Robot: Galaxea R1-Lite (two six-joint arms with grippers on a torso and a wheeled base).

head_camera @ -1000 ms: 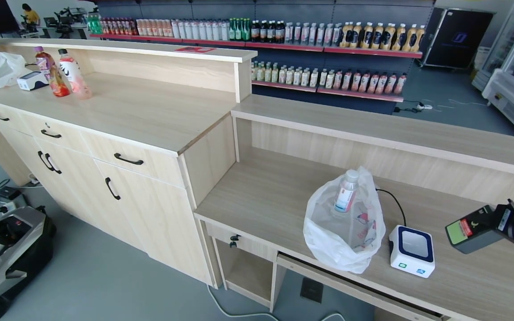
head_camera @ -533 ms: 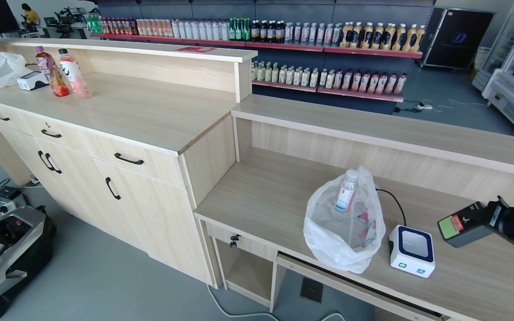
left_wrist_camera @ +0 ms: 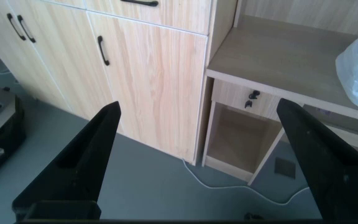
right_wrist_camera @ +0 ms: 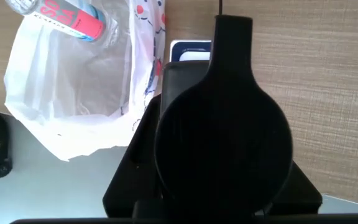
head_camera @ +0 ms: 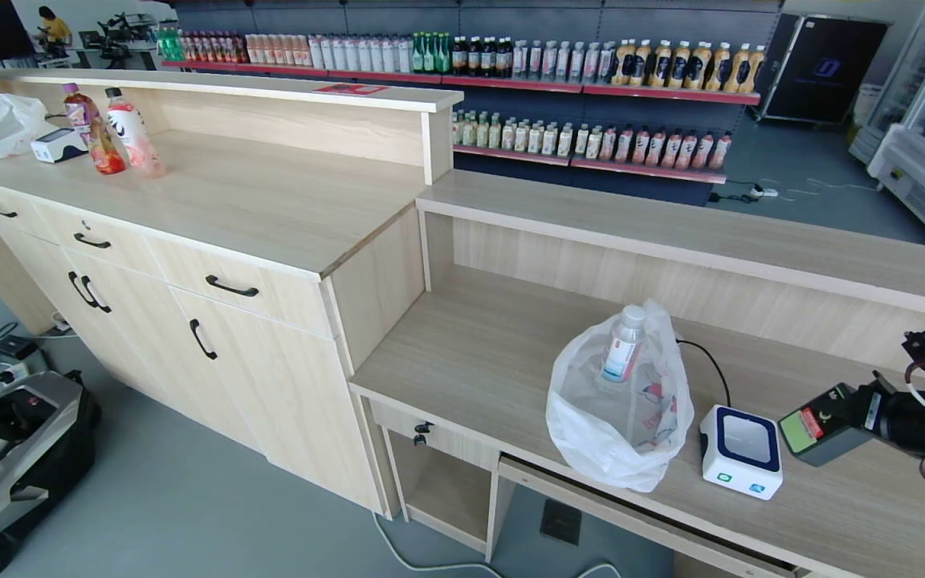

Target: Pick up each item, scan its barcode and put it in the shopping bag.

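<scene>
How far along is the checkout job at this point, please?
Done: one bottle stands in the shopping bag. In hand: the right gripper holds a dark box near the scanner. To do: scanning and bagging that box; two more bottles stand on the far counter.

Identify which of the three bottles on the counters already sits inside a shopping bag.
The white-capped bottle standing in the white bag on the lower desk. The red bottle and the pink bottle stand bare on the higher counter.

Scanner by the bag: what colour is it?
White scanner with a dark blue border; head view shows it best.
</scene>
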